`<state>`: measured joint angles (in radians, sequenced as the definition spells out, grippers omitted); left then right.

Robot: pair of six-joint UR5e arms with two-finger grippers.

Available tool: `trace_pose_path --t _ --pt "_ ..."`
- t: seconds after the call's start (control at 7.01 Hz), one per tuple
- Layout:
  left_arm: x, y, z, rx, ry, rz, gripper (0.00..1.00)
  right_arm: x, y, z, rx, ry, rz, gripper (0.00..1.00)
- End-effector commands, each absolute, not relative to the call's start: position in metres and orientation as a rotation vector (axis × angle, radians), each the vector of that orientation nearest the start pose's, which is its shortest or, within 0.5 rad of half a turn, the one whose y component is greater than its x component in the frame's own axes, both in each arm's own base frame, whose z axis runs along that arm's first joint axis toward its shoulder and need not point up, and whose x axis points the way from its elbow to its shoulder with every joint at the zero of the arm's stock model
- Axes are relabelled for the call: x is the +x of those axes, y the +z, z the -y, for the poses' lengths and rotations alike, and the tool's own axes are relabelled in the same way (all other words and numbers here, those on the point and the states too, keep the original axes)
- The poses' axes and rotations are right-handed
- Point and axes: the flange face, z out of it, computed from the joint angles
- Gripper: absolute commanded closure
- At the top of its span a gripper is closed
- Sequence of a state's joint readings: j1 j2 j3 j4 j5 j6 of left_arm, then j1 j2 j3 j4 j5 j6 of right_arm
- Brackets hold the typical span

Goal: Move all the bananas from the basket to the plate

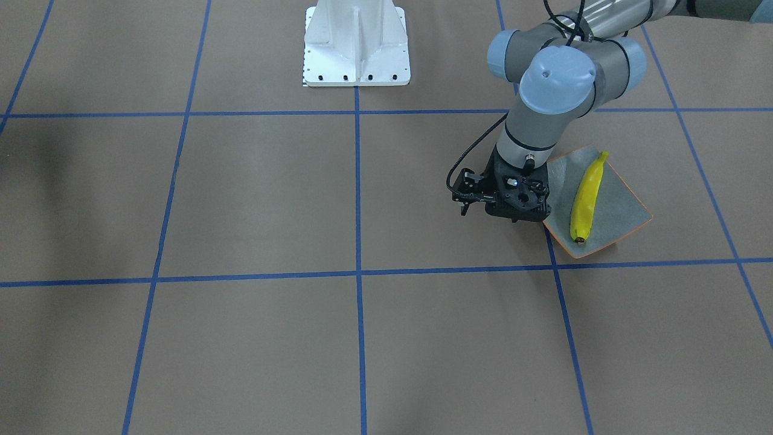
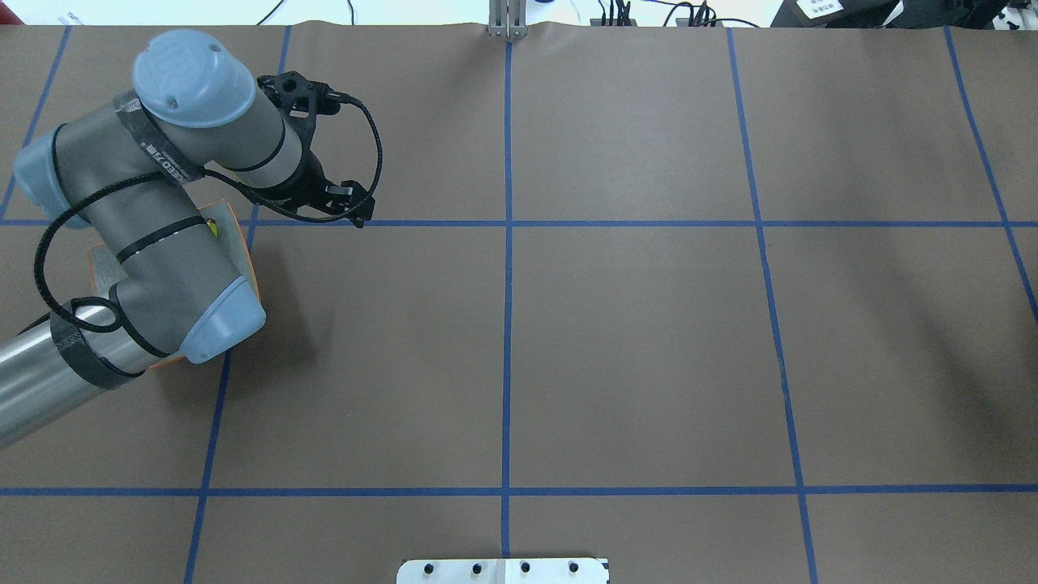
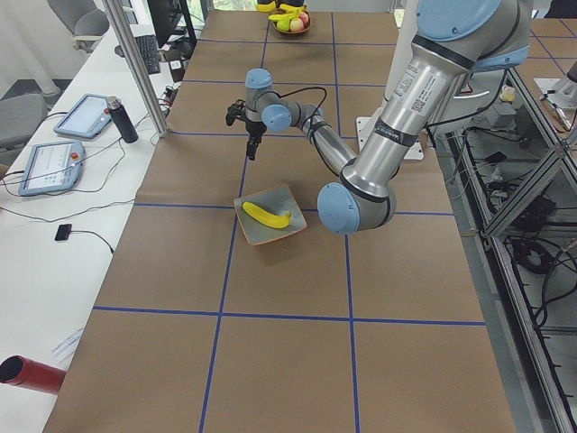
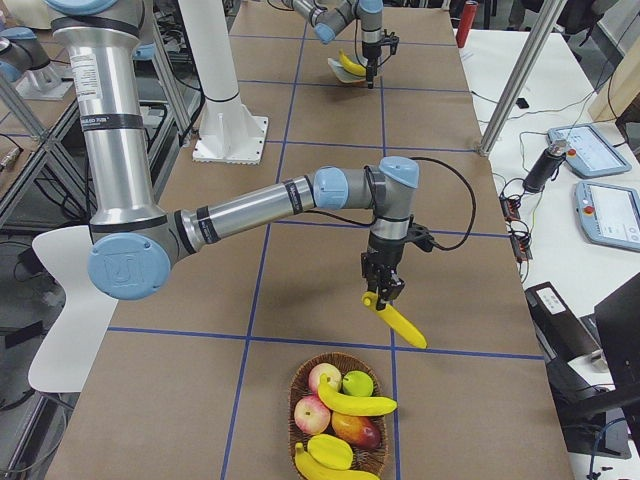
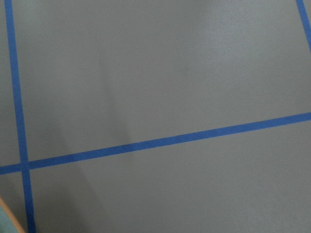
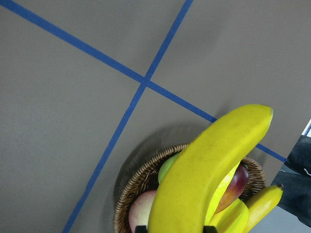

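Now a banana (image 4: pixel 398 322) is held clamped in the right gripper (image 4: pixel 379 295), hanging near the basket (image 4: pixel 292 398) below it, to be carried well away to the plate (image 1: pixel 622 205) beside the left gripper (image 1: pixel 513 202), whose grip cannot be told.

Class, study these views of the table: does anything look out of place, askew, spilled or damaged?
Nothing stands out. One banana lies flat inside the plate, the basket stands upright with its fruit inside, and the right hand grips a second banana by one end above the table. No spill or damage shows.
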<state>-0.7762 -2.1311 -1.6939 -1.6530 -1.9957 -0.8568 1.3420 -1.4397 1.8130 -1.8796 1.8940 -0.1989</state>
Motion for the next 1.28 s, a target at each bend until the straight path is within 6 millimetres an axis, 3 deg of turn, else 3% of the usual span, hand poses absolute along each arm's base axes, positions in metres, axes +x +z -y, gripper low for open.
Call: trace_pose_path --t 0.0,0.29,0.57,0.86,1.14 --pt "0.411 0.265 0.532 0.207 0.066 -0.846 0.00 -0.027 0.473 0.559 0.132 -0.318 0.425 1.00" --pt "0.412 0.250 0.530 0.216 -0.021 -0.927 0.00 -0.043 0.419 0.575 0.169 -0.169 0.550 1.00" --pt "0.413 0.237 0.527 0.197 -0.141 -1.022 0.00 -0.072 0.369 0.569 0.183 -0.122 0.678 1.00" --pt "0.415 0.224 0.521 0.149 -0.283 -1.140 0.00 -0.126 0.320 0.562 0.213 -0.042 0.818 1.00" --pt "0.415 0.219 0.520 0.123 -0.356 -1.220 0.00 -0.187 0.278 0.531 0.214 0.033 0.949 1.00"
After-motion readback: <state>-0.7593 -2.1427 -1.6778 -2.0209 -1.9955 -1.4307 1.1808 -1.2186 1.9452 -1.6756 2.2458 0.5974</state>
